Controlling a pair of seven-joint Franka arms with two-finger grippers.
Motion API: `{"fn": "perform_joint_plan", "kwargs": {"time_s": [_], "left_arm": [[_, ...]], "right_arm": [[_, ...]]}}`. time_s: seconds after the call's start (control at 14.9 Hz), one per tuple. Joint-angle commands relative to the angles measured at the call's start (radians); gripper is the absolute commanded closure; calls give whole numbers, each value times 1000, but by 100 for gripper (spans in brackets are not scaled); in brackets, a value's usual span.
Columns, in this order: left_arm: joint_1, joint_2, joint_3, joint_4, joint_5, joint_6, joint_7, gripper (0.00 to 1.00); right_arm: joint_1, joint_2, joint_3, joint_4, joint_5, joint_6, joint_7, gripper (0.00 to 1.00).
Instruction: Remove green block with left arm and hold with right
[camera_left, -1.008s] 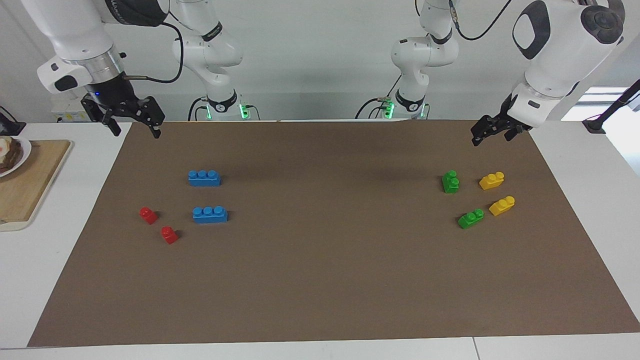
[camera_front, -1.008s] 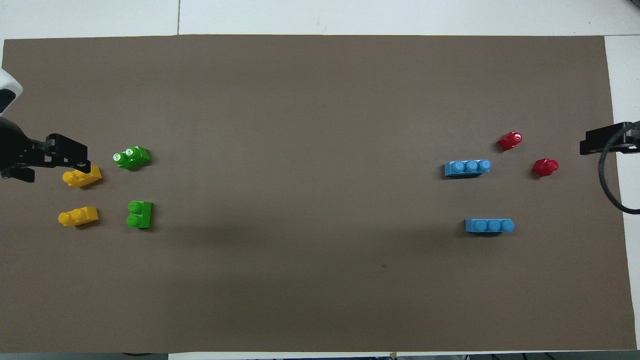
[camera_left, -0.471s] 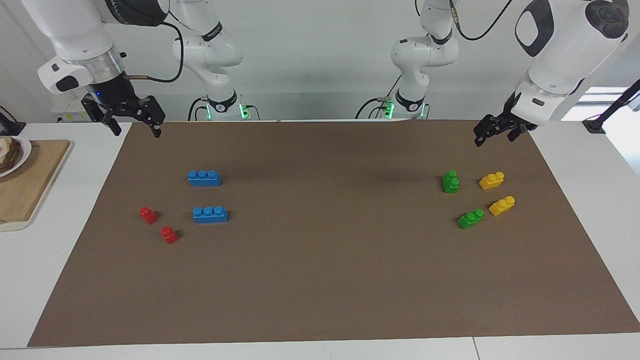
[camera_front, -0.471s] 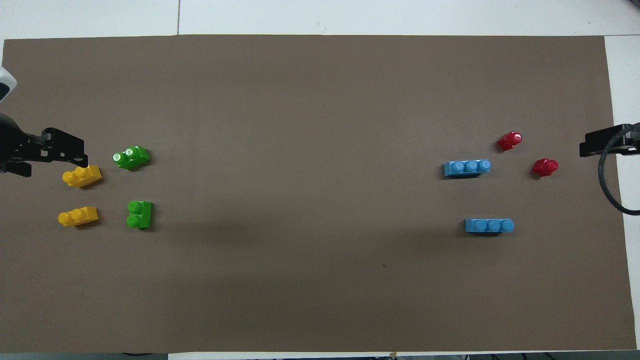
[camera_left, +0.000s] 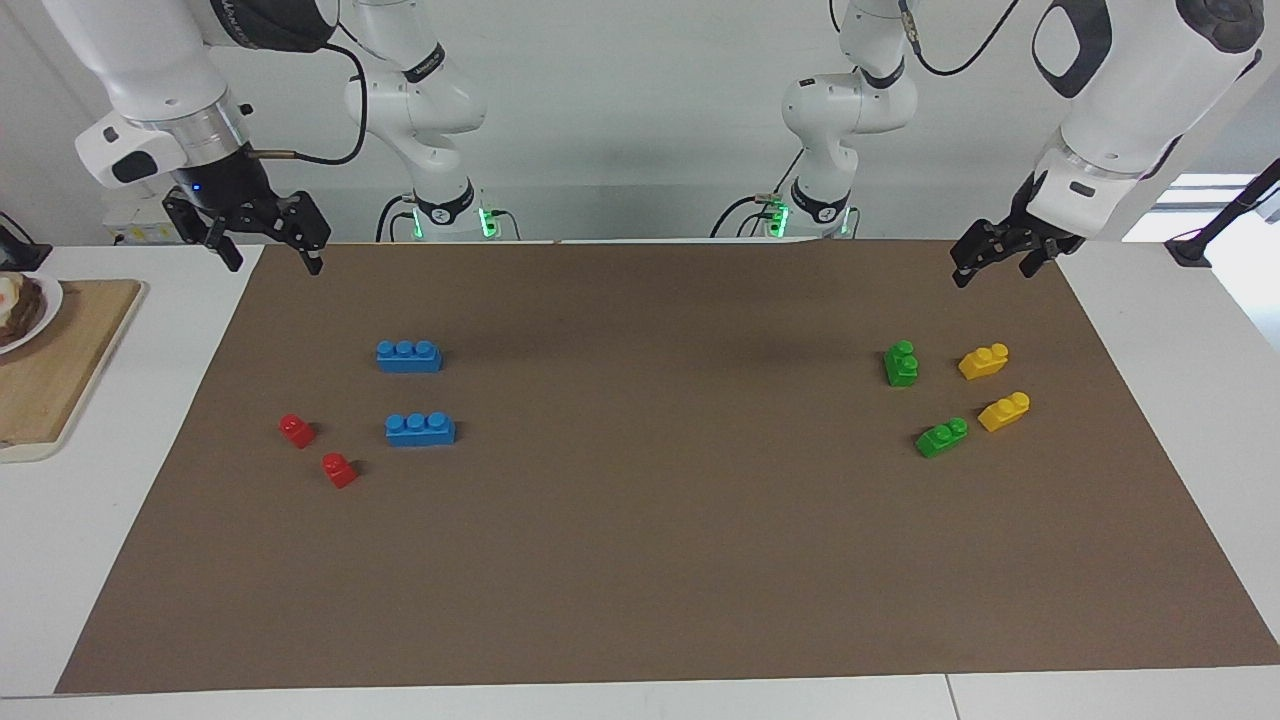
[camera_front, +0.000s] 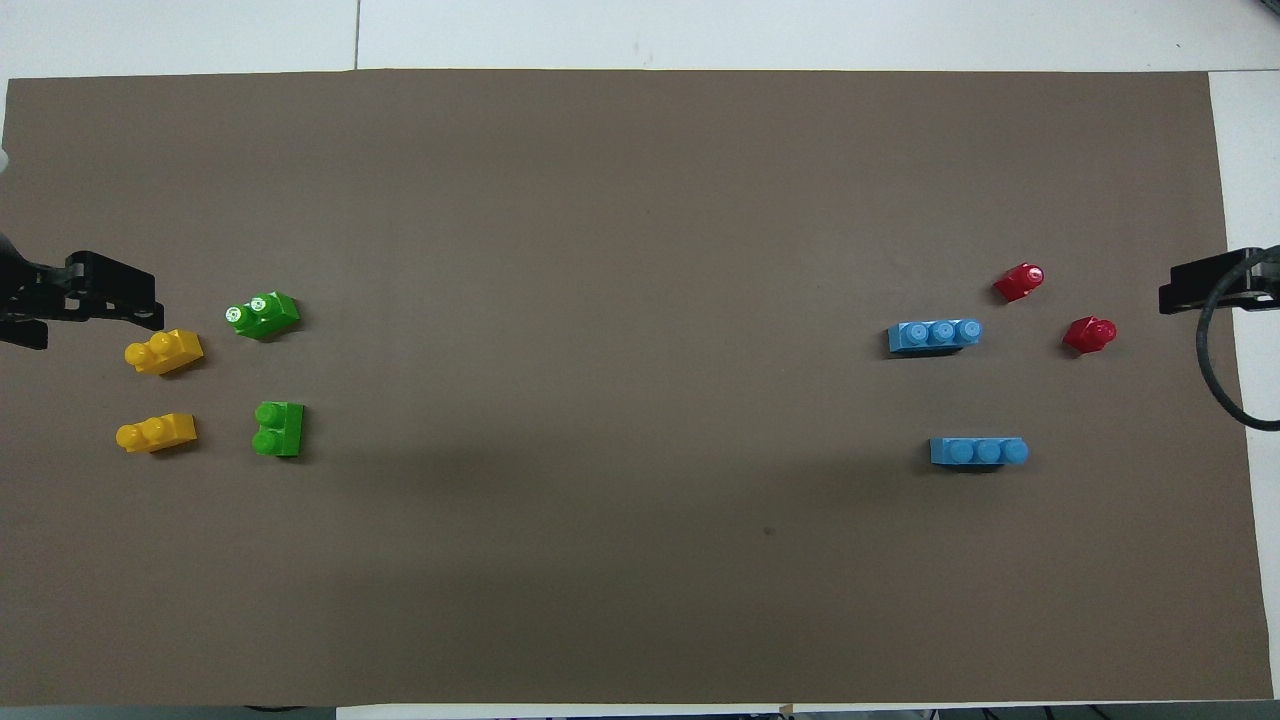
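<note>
The left gripper's fingers are spread apart and grasp nothing; it is raised over the brown mat near the middle of the left arm's end. The right gripper, likewise spread and empty, waits above the middle of the right arm's end.

Two green blocks lie at the left arm's end: one nearer the robots, one farther. Neither is touched yet. Either should be approached from above and pinched across its short sides. The yellow blocks just beside them should be avoided. The blue blocks and red blocks lie well apart and obstruct nothing.
</note>
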Motion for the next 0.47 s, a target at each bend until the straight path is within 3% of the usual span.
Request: {"fn": "perform_joint_plan", "kwargs": {"time_s": [0.0,0.4], "left_arm": [[-10,-30,13,-21,8,-5,2,0],[-12,-38,14,-37,8,5,2,0]], "right_arm": [[-4,-15,6,-6,-16,-19,-25,0],[-3,-14,9,-2,-11,-16,-19,0]]}}
